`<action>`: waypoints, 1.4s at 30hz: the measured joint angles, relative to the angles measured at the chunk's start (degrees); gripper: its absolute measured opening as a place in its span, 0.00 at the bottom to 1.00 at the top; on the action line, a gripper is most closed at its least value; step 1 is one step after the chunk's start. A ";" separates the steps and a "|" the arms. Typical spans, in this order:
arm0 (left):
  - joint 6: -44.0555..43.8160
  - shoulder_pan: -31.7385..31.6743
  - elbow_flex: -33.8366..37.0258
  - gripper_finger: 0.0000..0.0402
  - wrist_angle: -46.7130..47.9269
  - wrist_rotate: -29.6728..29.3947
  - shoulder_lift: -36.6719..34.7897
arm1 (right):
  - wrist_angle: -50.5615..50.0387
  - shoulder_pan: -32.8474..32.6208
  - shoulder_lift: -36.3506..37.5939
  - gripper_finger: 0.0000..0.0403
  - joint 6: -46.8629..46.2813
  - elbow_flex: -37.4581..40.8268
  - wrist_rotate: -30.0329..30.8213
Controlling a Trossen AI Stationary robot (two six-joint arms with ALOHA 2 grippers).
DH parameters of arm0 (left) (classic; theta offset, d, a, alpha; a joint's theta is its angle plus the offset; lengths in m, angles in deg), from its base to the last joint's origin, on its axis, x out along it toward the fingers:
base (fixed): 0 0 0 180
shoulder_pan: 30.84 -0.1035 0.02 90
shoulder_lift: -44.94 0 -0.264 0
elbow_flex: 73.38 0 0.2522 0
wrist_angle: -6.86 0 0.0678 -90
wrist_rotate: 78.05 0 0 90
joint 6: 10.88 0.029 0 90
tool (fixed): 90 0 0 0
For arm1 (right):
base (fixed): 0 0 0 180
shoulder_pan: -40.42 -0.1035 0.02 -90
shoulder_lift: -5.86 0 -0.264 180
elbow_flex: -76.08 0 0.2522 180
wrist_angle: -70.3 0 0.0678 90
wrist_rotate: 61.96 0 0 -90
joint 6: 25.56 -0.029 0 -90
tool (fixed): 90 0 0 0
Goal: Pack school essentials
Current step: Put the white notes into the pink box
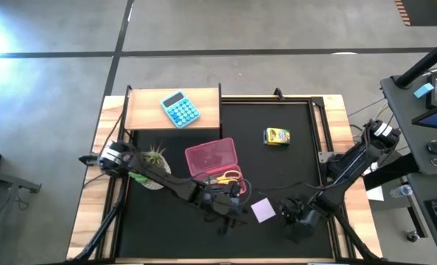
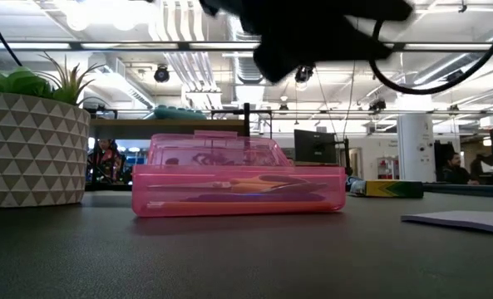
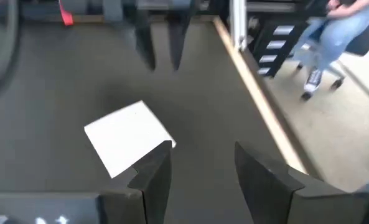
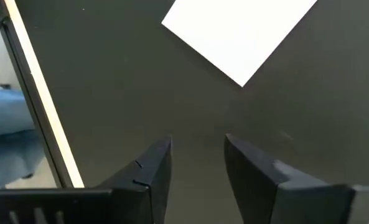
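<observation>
White note pad [image 1: 263, 210] is lying on the tabletop btwn my claws; I'm holding left claw [image 3: 200, 177] and right claw [image 4: 196, 165] part-open, empty. Next: grabbing its edge.

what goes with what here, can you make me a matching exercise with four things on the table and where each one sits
Things:
1. calculator
2. crayon box
3. note pad
4. scissors

Places:
A. inside the pink case
B. flat on the black mat, between the two grippers
C. on the raised wooden shelf at the table's far left corner
D. alone on the black mat, to the right of the pink case

Pairs: 1-C, 2-D, 3-B, 4-A
</observation>
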 joint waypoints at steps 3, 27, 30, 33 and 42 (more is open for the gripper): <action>0.11 -0.01 -1.47 0.39 -0.12 -2.03 2.92 | 0.01 -1.28 0.00 0.32 -2.13 0.04 1.82; 8.92 -2.34 -6.15 0.39 0.27 -9.90 12.52 | 1.22 -2.14 -9.49 0.31 16.57 0.33 8.47; 8.94 -2.76 -6.15 0.39 0.24 -9.95 12.74 | 2.07 -2.16 -9.95 0.31 16.60 0.33 10.06; 8.94 -3.13 -6.15 0.39 0.15 -9.84 13.18 | 2.80 -2.08 -10.01 0.31 16.59 0.34 12.50; 8.94 -3.62 -6.13 0.39 0.58 -8.24 13.60 | 3.02 -0.02 -10.66 0.31 16.97 0.39 14.00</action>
